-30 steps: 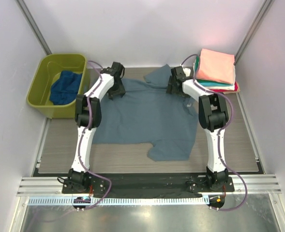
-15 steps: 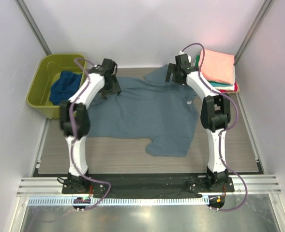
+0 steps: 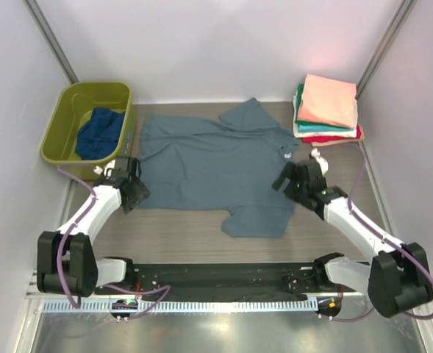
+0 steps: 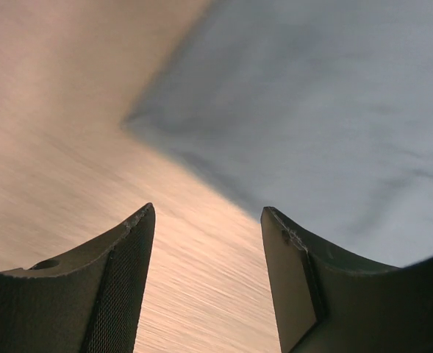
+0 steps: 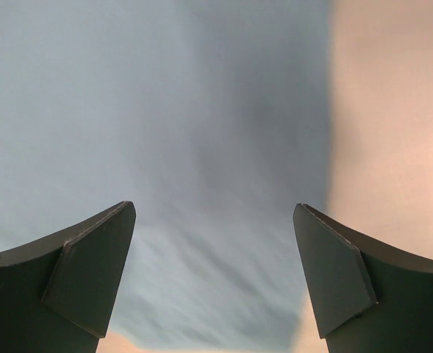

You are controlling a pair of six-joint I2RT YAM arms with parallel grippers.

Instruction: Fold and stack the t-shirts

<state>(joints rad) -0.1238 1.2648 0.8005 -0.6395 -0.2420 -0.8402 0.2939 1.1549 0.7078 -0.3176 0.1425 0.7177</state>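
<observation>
Seen from above, a dusty grey-blue t-shirt [image 3: 216, 165] is lying spread open at the centre of a wood-grain bench [image 3: 179, 229], one sleeve reaching toward 12 o'clock and another toward 6 o'clock. At 10 o'clock an olive-green tub [image 3: 54, 140] is sitting with a dark navy t-shirt [image 3: 100, 132] crumpled inside it. At 2 o'clock a folded stack is resting on the bench, with a salmon pink t-shirt [image 3: 328, 99] on top, then a teal t-shirt [image 3: 299, 103], a white t-shirt, a red t-shirt and a tan one at the bottom.

The left pincer [image 3: 138, 194] is hovering low at the spread shirt's 8 o'clock corner. Its wrist camera is showing its two dark fingers [image 4: 120, 279] parted a moderate way with bare bench between them and nothing held, and the cloth corner is lying just ahead toward 11 o'clock.

The right pincer [image 3: 282, 181] is hanging over the shirt's 3 o'clock edge. In its wrist view the fingers [image 5: 91, 272] are standing wide apart and holding nothing, grey-blue cloth is filling most of the frame, and a strip of bench is showing at 3 o'clock
</observation>
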